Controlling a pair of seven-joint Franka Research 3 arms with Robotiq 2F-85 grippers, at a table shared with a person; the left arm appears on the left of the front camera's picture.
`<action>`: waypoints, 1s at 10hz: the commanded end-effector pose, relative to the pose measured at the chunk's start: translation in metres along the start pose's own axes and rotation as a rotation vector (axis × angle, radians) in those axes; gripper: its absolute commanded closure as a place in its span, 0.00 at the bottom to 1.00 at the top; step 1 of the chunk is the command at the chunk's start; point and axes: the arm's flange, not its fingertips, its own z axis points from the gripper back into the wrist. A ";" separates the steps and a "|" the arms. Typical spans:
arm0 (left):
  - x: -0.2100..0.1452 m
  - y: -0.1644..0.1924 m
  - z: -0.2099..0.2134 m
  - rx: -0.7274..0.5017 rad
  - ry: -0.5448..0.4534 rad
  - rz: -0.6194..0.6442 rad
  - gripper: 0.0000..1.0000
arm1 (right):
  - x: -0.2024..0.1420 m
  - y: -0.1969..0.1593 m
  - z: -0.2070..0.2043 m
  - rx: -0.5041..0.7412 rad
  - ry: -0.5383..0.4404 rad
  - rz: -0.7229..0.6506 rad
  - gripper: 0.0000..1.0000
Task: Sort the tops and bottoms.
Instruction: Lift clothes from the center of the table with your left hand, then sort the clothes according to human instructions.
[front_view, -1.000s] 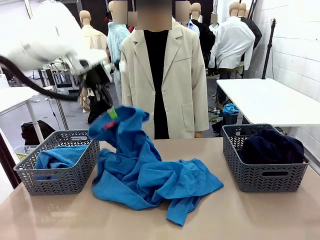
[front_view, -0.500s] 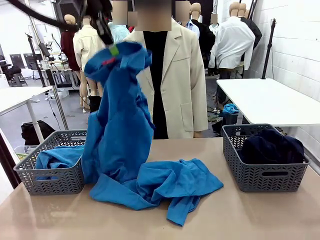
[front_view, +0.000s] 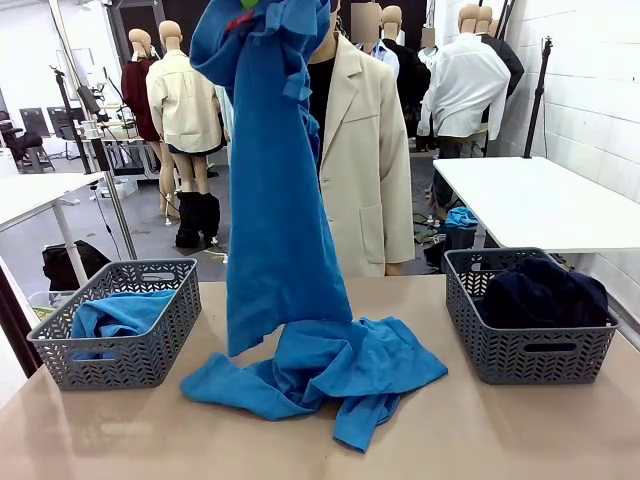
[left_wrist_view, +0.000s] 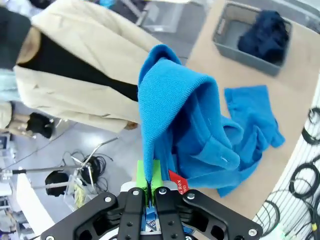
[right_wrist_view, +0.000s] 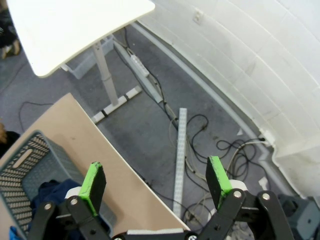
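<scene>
My left gripper (left_wrist_view: 150, 184) is shut on a fold of a bright blue top (front_view: 275, 170) and holds it high over the table's middle. The garment hangs in a long drape, and its lower end reaches a second blue top (front_view: 345, 372) crumpled on the tabletop. A third blue top (front_view: 115, 312) lies in the left grey basket (front_view: 130, 362). Dark navy bottoms (front_view: 545, 290) fill the right grey basket (front_view: 525, 352). My right gripper (right_wrist_view: 155, 179) stands open with nothing between its fingers, past the table's right edge, above the floor beside that basket (right_wrist_view: 22, 167).
A person in a beige jacket (front_view: 368, 150) stands at the far side, right behind the hanging top. A white table (front_view: 540, 200) stands at the back right. Cables lie on the floor (right_wrist_view: 195, 130) under my right gripper. Bare tabletop (front_view: 520, 430) shows at the front.
My left gripper has risen steeply with the blue top, from well above the table to past the picture's top edge. The garment now hangs stretched out, and the other top stays on the table.
</scene>
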 end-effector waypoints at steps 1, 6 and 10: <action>0.054 0.013 0.027 0.063 0.024 0.051 1.00 | -0.002 0.000 -0.002 -0.005 0.002 0.008 0.00; 0.008 -0.002 0.006 0.034 0.002 0.029 1.00 | -0.002 0.000 -0.002 -0.005 0.002 0.008 0.00; 0.008 -0.002 0.006 0.034 0.002 0.029 1.00 | -0.002 0.000 -0.002 -0.005 0.002 0.008 0.00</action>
